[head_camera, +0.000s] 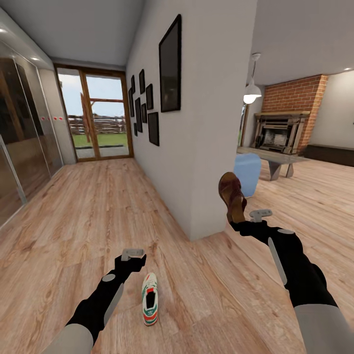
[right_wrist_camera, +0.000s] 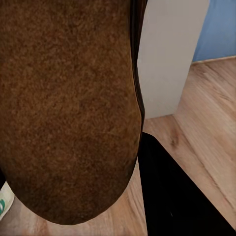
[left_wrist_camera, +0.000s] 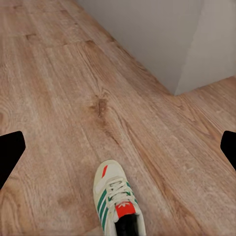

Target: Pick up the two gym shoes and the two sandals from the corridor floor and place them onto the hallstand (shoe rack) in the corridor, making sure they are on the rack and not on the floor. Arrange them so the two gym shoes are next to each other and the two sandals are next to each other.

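Note:
One gym shoe [head_camera: 150, 306], white with green stripes and a red-orange tongue, lies on the corridor floor [head_camera: 83, 216] just right of my left gripper [head_camera: 133, 263]. In the left wrist view the same gym shoe [left_wrist_camera: 118, 206] sits below and between the widely spread black fingertips [left_wrist_camera: 10, 152], so the left gripper [left_wrist_camera: 118, 150] is open and empty. My right gripper [head_camera: 237, 222] is shut on a reddish-brown sandal [head_camera: 232, 195], held upright in the air beside the wall corner. Up close, the sandal's cork-like sole [right_wrist_camera: 69, 108] faces the right wrist camera. The hallstand is out of view.
A white wall corner [head_camera: 211, 147] with black picture frames [head_camera: 170, 64] stands just ahead. Glass panels [head_camera: 19, 137] line the left side, and a glazed door [head_camera: 101, 115] closes the far end. To the right are a blue seat [head_camera: 248, 172], a bench [head_camera: 275, 160] and a brick fireplace [head_camera: 290, 123].

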